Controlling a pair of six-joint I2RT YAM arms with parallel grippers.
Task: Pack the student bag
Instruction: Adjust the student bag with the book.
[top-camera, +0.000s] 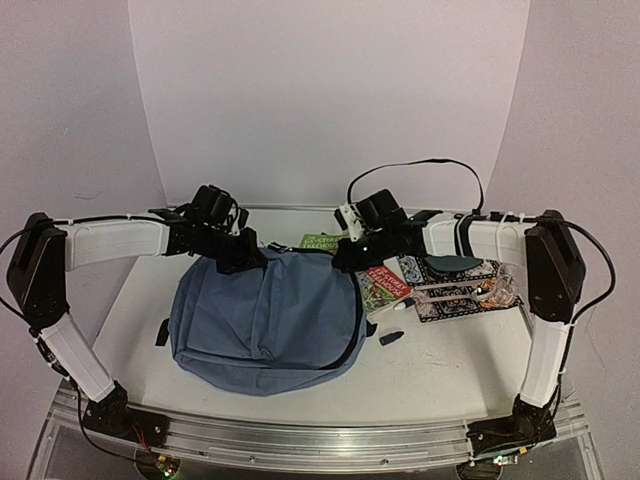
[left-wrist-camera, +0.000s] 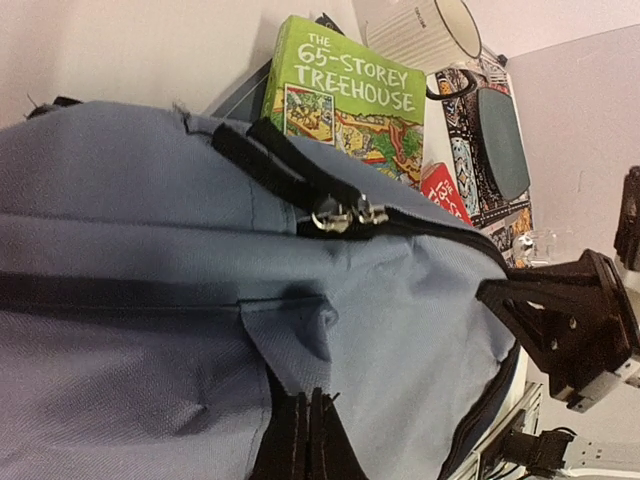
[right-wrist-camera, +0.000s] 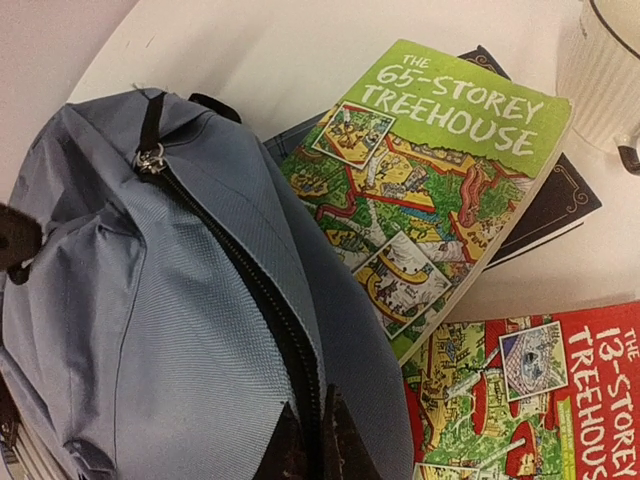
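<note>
Both my grippers pinch the soft slate-blue fabric backpack (top-camera: 265, 320), zipped shut, mid-table.
My left gripper (left-wrist-camera: 308, 425) is clamped on a fabric fold and my right gripper (right-wrist-camera: 308, 432) on the black zip seam (right-wrist-camera: 235, 270); I judge this tensions the top for unzipping.

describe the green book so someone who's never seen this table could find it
Start at the big slate-blue student bag in the middle of the table. At its far edge, partly covered by the fabric, lies the green book. Unlike the red book beside it, its cover is lime green and reads The 65-Storey Treehouse.
</note>
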